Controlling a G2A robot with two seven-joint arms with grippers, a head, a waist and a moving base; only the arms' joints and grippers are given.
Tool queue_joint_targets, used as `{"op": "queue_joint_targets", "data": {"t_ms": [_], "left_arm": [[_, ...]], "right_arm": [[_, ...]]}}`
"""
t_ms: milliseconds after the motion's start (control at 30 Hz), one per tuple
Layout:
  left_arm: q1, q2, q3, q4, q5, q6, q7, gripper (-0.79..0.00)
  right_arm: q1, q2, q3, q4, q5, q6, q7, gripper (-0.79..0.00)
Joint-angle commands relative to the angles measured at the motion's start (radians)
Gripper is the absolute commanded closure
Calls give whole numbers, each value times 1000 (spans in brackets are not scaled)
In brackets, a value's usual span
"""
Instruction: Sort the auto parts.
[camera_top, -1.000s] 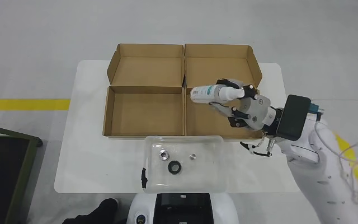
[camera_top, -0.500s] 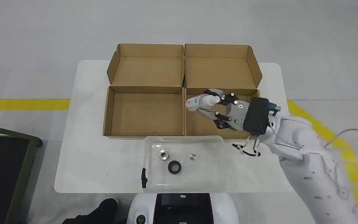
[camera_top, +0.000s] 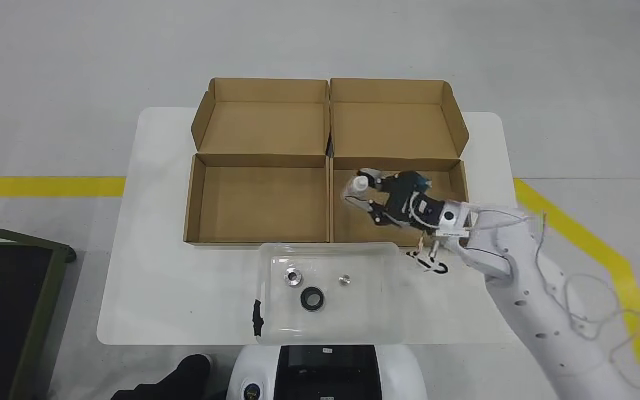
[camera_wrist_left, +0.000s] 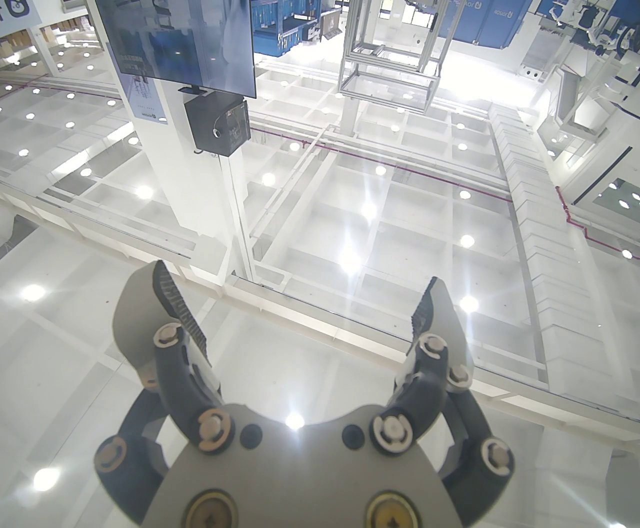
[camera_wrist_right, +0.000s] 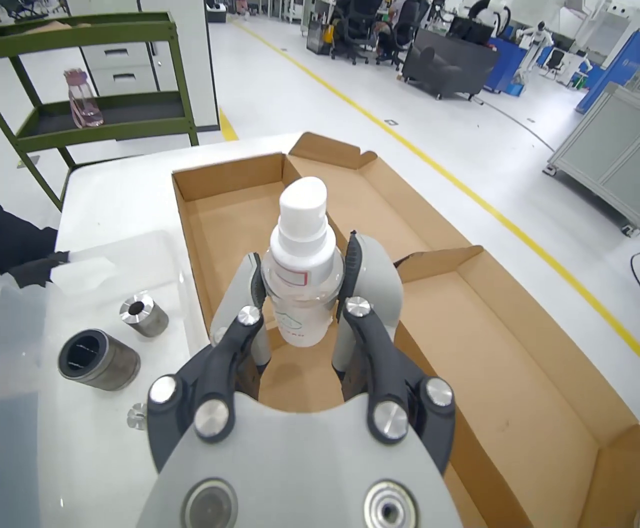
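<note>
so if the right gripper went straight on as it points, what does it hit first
Possibly the shared wall between the two cardboard boxes: the right gripper, shut on the spray bottle, aims across it toward the left box. Height unclear; it may pass over.

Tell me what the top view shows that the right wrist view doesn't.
Top only: the white arm behind the right hand. Wrist only: a pink bottle on a green shelf, and office chairs. Both: the hand shut on the spray bottle over the right box, and the tray of metal parts.
</note>
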Motion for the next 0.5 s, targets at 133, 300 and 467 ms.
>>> {"op": "queue_joint_targets", "data": {"t_ms": [133, 300, 467], "left_arm": [[0, 0, 0, 0, 0, 0, 0, -785], [0, 0, 0, 0, 0, 0, 0, -785], [0, 0, 0, 0, 0, 0, 0, -785]], "right_arm": [[41, -12, -48, 76, 1, 10, 61, 0], [67, -20, -71, 135, 11, 17, 82, 0], [92, -30, -93, 192, 23, 25, 91, 0]]}}
